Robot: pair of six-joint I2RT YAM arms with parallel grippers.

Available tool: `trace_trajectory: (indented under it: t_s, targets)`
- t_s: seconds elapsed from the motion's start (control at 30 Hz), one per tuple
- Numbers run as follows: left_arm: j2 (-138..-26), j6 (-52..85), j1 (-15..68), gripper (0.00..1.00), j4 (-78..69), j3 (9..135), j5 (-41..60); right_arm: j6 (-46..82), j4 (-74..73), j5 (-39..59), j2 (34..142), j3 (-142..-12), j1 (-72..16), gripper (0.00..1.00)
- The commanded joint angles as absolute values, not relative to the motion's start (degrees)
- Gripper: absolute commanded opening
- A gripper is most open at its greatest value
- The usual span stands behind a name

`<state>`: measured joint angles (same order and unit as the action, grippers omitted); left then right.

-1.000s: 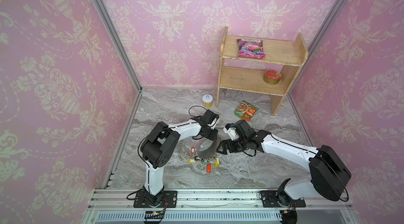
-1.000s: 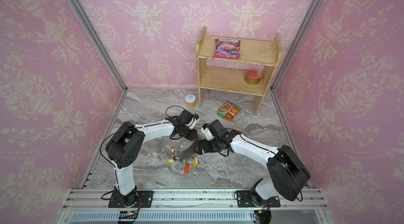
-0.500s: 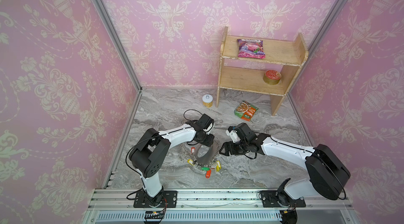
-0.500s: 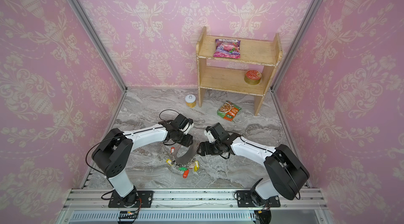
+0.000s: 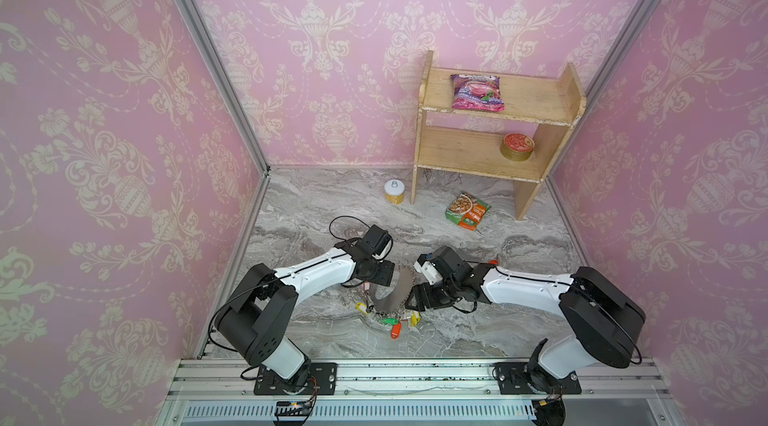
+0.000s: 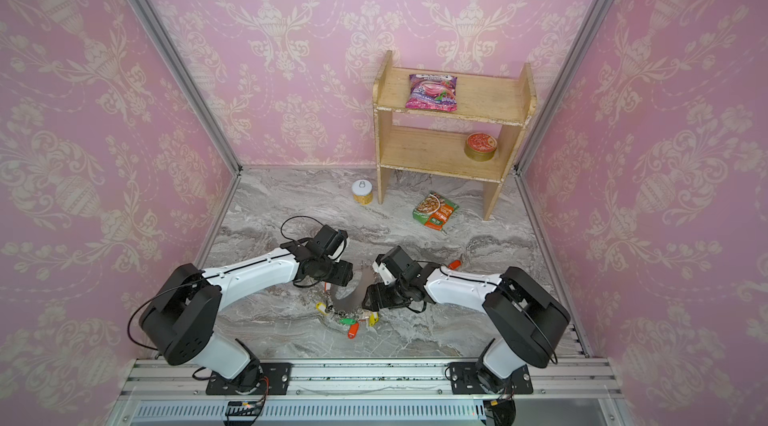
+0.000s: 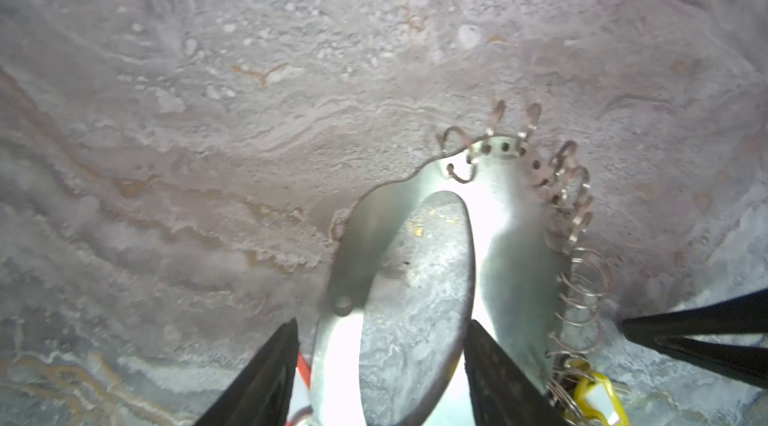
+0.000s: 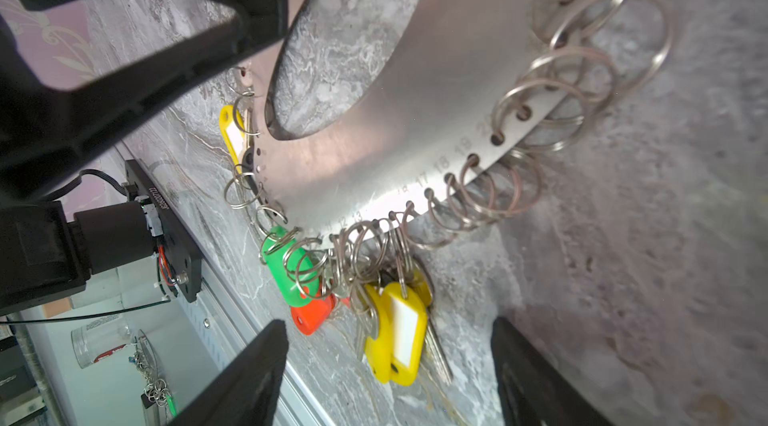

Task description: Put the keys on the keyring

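Since a second ago, we see the left gripper (image 7: pixel 382 323) drawn from mid-table toward the front, its elbow swung low and outward. The right gripper (image 8: pixel 388 322) has shifted a little frontward too. Nearest the front rail, the keys (image 5: pixel 392 322) lie in a cluster on the marble table (image 5: pixel 332 212). Their green, orange and yellow tags are fanned out, and they hang from small rings. Just behind them is the keyring (image 5: pixel 390 297), a grey metal band edged with rings, tilted between the two grippers. The left gripper's jaws stand apart with part of the band between them, and we cannot see them clamping it. The right gripper's jaws gape wide and empty, pointing at the hanging keys. Behind the right forearm a red tag (image 5: pixel 493 262) lies alone. Farther back sit a food packet (image 5: pixel 468 210) and a small can (image 5: pixel 394 192). Farthest back, a wooden shelf (image 5: pixel 457 149) holds a gold tin (image 5: pixel 516 146) and a pink packet (image 5: pixel 478 92).
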<state>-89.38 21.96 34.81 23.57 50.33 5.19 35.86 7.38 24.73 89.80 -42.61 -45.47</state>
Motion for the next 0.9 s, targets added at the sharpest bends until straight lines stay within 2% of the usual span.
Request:
trace_trajectory:
  t_s: [0.0,0.4,0.63,0.77,0.87]
  targets:
    - [-86.78,23.77,33.73,0.65,21.58,48.87,5.71,35.24,6.27,25.83,91.53,-44.94,-47.11,0.78]
    - [-83.03,23.11,33.06,0.66,23.38,46.68,4.63,34.59,12.18,28.35,91.27,-49.08,-53.35,0.77]
    - [-84.42,24.04,33.13,0.65,21.55,46.89,5.69,35.2,17.91,20.64,82.95,-47.94,-51.34,0.78]
    - [-85.12,23.78,33.42,0.64,21.18,47.58,6.21,40.25,16.22,17.09,81.82,-46.53,-49.47,0.72]
    - [-85.34,23.55,33.99,0.64,21.18,47.9,6.15,44.23,13.44,16.27,82.63,-45.34,-48.1,0.59]
